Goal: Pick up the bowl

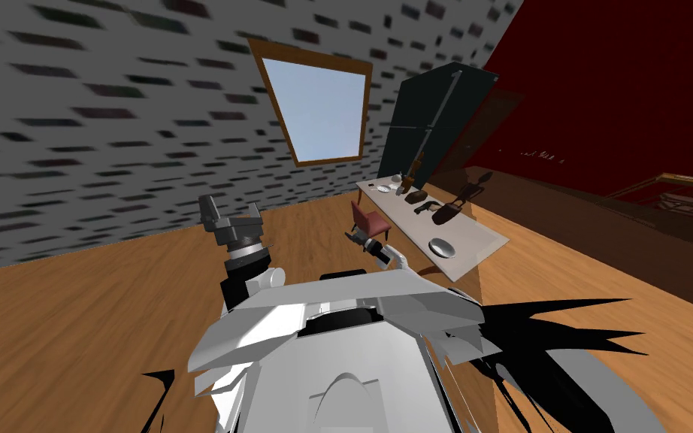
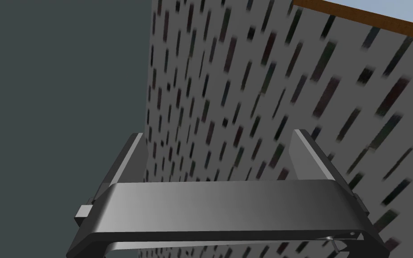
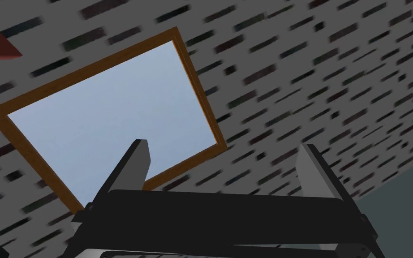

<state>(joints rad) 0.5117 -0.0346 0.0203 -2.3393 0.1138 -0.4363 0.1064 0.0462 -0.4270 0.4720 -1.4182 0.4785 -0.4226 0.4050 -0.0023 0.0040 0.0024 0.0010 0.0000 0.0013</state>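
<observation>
Holding left gripper (image 2: pixel 220 136) and right gripper (image 3: pixel 225 145) spread wide open, gripping nothing, above the wooden floor (image 1: pixel 112 316). Looking towards the grey bowl (image 1: pixel 442 246), sitting well apart beyond the right gripper at the near end of a long pale table (image 1: pixel 482 237), near a red chair (image 1: pixel 367 218).

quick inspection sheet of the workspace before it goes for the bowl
surface: long pale table ahead to my right
job's things: grey bowl near the table's near end, untouched
clutter: dark items and a small white dish further along; red chair beside the table
grippers: left gripper raised, open; right gripper open; both empty
cables: nothing seen
surroundings: wood floor, window, dark cabinet
</observation>
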